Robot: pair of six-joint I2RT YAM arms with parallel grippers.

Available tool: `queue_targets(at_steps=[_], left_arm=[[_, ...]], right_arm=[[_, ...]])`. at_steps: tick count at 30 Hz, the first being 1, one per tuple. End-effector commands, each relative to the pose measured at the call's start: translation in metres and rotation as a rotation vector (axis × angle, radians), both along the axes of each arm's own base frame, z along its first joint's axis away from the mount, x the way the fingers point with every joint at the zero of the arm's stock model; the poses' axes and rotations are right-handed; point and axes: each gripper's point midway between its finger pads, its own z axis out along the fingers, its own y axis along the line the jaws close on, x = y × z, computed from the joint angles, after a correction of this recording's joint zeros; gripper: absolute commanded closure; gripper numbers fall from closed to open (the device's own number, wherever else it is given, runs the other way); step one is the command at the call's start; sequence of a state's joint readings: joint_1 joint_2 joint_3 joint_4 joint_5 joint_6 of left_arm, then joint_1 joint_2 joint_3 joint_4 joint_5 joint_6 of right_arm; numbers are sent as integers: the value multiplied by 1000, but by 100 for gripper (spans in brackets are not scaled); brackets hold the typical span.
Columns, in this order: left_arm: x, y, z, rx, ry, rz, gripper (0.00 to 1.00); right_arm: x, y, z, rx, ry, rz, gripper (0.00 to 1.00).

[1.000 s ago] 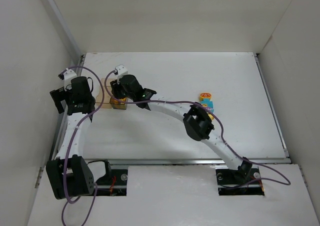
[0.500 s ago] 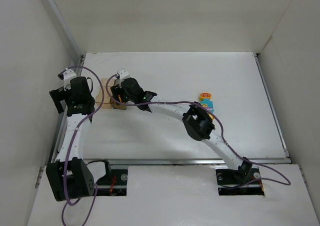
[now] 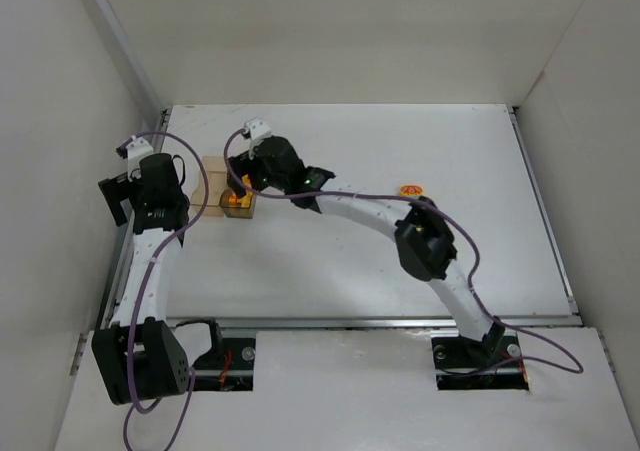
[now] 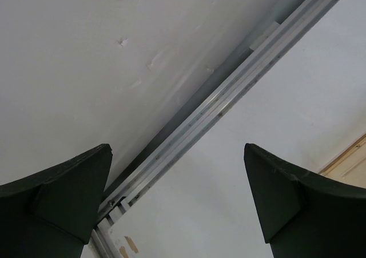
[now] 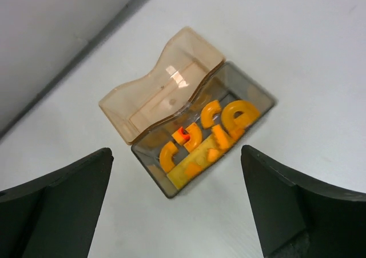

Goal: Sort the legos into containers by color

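**Overhead and wrist views, read from the near edge outward.** The left arm (image 3: 140, 271) rises along the left side of the tabletop (image 3: 480, 151). The right arm (image 3: 350, 216) arcs from its base on the right across to the far left.

An orange-red brick (image 3: 411, 190) lies on the tabletop just beside the right arm's elbow joint and is partly hidden by it. It is well apart from both claws.

The left claw (image 4: 177, 149) is at the left edge, its jaws spread as wide as they go with nothing between them. It faces the side wall (image 4: 86, 52) and the metal rail (image 4: 229, 98) at the foot of that wall.

The right claw (image 5: 175, 150) hangs above the two joined containers. Its jaws are wide apart and grip nothing. Seen from its wrist, the fingers (image 5: 57, 201) stand clear on either side of the boxes and touch neither.

The smoky grey box (image 5: 260, 100) lies directly under the gap between the jaws. It holds several orange curved pieces (image 5: 209, 118) clustered over a pale yellow plate (image 5: 183, 172).

The tan-clear box (image 5: 166, 86) is joined to the grey box on its left side, toward the left side wall. It sits just past the line between the fingertips.
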State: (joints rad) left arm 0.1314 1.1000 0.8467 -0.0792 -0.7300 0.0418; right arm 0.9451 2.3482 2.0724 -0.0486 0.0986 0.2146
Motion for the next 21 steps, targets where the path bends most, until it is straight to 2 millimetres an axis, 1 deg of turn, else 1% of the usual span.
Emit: queue_targets(at_steps=[1, 2, 3, 4, 5, 6, 7, 8, 9, 10, 11, 12, 13, 14, 15, 16, 17, 18, 19, 20, 21], left_arm=[[9, -4, 22, -4, -61, -35, 0], [12, -6, 27, -18, -79, -45, 0], [18, -10, 28, -45, -97, -62, 0], [23, -13, 28, -77, -107, -66, 0], [29, -18, 40, -101, -131, -93, 0], [38, -24, 45, -98, -108, -161, 0], [55, -39, 43, -125, -85, -283, 0], [65, -43, 61, -110, -92, -339, 0], [77, -54, 58, -94, -34, -431, 0], [81, -57, 70, -70, -43, -465, 0], [91, -63, 66, -63, -3, -503, 0], [99, -70, 81, -46, -8, -541, 0], [104, -74, 84, -43, 0, -573, 0], [113, -80, 80, -43, 32, -608, 0], [119, -87, 90, -37, 24, -638, 0], [123, -90, 93, -41, 17, -656, 0], [128, -100, 93, -46, 26, -707, 0], [133, -103, 91, -54, 30, -721, 0], [137, -116, 102, -50, 4, -765, 0], [141, -120, 101, -58, 4, -785, 0], [146, -135, 100, -76, 2, -846, 0]], right_arm=[[22, -68, 139, 184, -121, -26, 0], [19, -98, 145, 165, -104, -47, 0], [23, -121, 141, 132, -77, -80, 0], [38, -167, 117, 42, 0, -195, 0], [37, -200, 108, -18, 33, -273, 0], [39, -228, 92, -63, 86, -362, 0], [39, -256, 79, -116, 124, -435, 0], [42, -301, 58, -200, 184, -532, 0], [30, -326, 32, -268, 253, -560, 0], [31, -342, 23, -272, 280, -596, 0], [27, -356, 11, -282, 323, -599, 0], [24, -390, -8, -294, 388, -655, 0], [22, -405, -16, -285, 423, -680, 0], [20, -416, -22, -276, 443, -693, 0], [23, -430, -27, -258, 447, -719, 0], [15, -433, -43, -286, 470, -713, 0], [12, -435, -48, -313, 472, -698, 0], [11, -434, -52, -314, 483, -690, 0], [5, -433, -65, -336, 510, -671, 0], [3, -438, -75, -350, 534, -678, 0], [2, -438, -78, -351, 535, -678, 0]])
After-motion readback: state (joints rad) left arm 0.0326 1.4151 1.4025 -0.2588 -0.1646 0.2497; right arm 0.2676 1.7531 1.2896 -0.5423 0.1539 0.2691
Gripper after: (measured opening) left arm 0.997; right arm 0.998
